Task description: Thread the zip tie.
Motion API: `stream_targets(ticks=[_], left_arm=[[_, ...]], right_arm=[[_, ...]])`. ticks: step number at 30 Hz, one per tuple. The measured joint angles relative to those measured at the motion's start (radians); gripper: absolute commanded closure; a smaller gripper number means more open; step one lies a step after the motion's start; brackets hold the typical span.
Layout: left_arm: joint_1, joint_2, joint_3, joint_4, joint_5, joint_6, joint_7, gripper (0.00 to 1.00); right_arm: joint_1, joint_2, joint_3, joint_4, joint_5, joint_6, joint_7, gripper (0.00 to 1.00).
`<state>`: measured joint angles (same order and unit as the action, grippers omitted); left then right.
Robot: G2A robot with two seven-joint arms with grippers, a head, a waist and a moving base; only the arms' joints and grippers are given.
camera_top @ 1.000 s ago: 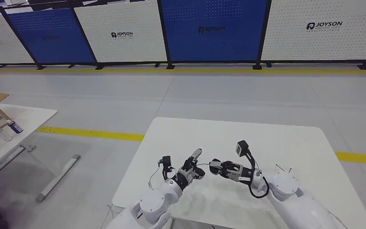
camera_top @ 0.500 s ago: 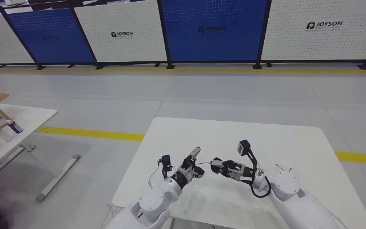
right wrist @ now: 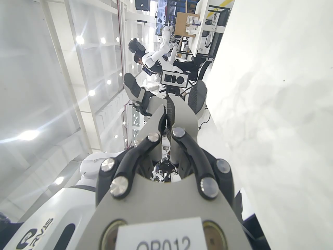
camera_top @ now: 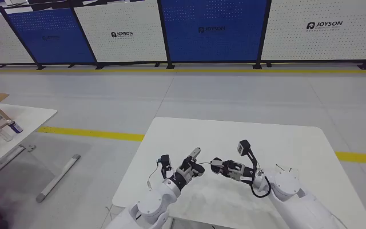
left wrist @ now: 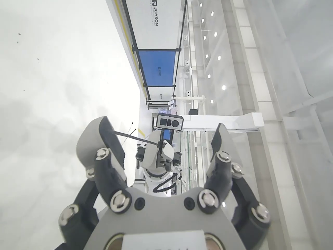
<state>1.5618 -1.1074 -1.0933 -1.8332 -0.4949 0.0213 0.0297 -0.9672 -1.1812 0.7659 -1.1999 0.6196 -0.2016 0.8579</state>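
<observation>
Over the front of the white table [camera_top: 229, 131] my two grippers face each other, tips close together. My right gripper [camera_top: 213, 166] [right wrist: 166, 110] is shut on a thin black zip tie [right wrist: 169, 109], whose strap sticks out past the fingertips. In the left wrist view the zip tie [left wrist: 135, 137] runs from that far gripper to the pad of one of my left fingers [left wrist: 110, 133] and touches it. My left gripper [camera_top: 198, 162] [left wrist: 162, 124] stands open, its other finger well clear of the strap.
A few spare black zip ties [camera_top: 283, 169] lie on the table beyond the right arm. The table's left edge [camera_top: 134, 166] is close to the left arm. Blue and white partition panels [camera_top: 211, 28] stand far off across the floor.
Both arms shifted only slightly a second ago, moving the grippers very slightly apart; over the last half second nothing visibly moved.
</observation>
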Motion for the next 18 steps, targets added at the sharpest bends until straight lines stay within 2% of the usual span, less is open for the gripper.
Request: stream_targets(ticks=[2,5,10,12,13,18], left_arm=[[-0.001,-0.001,-0.001,-0.001,0.003,0.001,-0.005,0.76],[0.005,-0.001,-0.003,-0.009,0.029,-0.014,-0.020,0.84],[0.024,0.000,-0.012,-0.020,0.059,-0.036,-0.037,0.88],[0.027,0.000,-0.015,-0.020,0.061,-0.036,-0.039,0.89],[0.027,-0.001,-0.017,-0.018,0.061,-0.033,-0.039,0.95],[0.021,-0.004,-0.019,-0.010,0.065,-0.018,-0.032,0.92]], right_arm=[[0.000,0.000,0.000,0.000,0.000,0.000,0.000,1.00],[0.000,0.000,0.000,0.000,0.000,0.000,0.000,1.00],[0.000,0.000,0.000,0.000,0.000,0.000,0.000,1.00],[0.000,0.000,0.000,0.000,0.000,0.000,0.000,1.00],[0.000,0.000,0.000,0.000,0.000,0.000,0.000,1.00],[0.000,0.000,0.000,0.000,0.000,0.000,0.000,1.00]])
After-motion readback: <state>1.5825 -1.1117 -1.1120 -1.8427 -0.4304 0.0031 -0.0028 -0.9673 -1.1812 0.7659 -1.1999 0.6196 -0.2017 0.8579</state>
